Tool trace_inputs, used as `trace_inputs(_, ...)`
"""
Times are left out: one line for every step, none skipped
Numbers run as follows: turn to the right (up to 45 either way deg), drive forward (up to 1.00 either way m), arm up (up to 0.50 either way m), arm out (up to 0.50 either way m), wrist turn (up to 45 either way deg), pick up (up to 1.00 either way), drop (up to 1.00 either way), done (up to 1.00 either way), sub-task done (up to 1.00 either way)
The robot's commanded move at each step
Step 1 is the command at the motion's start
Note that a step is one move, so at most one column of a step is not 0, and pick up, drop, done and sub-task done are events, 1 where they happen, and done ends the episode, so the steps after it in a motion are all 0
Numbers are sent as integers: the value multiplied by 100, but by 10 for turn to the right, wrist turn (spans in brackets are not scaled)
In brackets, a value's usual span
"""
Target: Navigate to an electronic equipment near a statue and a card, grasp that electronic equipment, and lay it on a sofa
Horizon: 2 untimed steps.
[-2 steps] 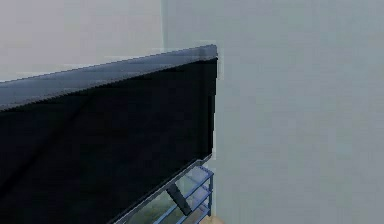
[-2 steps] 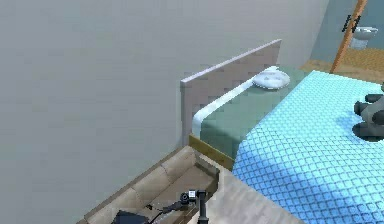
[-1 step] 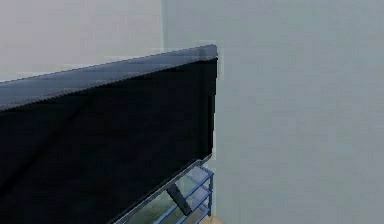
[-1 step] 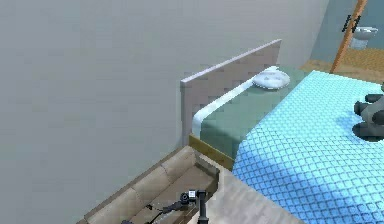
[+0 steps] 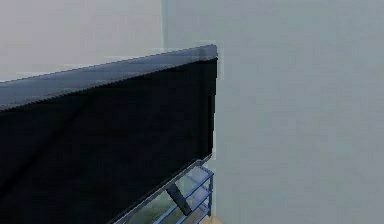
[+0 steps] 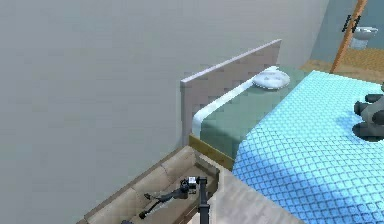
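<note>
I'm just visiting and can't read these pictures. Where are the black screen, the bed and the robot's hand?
black screen (image 5: 100, 140): forward view, middle of its dark panel.
bed (image 6: 300, 130): arm side view, on its blue quilt.
hand (image 6: 152, 207): arm side view, between its two fingertips.

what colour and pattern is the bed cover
Light blue with a diamond grid; the bed cover shows best in the arm side view.

Soft, even light; faint shadows

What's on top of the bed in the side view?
A turquoise quilt, a round white thing by the headboard, and a dark lumpy thing cut by the right edge. Whatever lies beneath the quilt is covered.
</note>
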Motion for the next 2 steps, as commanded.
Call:
trace_inputs(0,0,0,-8,0,0,0,0,0)
trace_inputs(0,0,0,0,0,0,0,100,0)
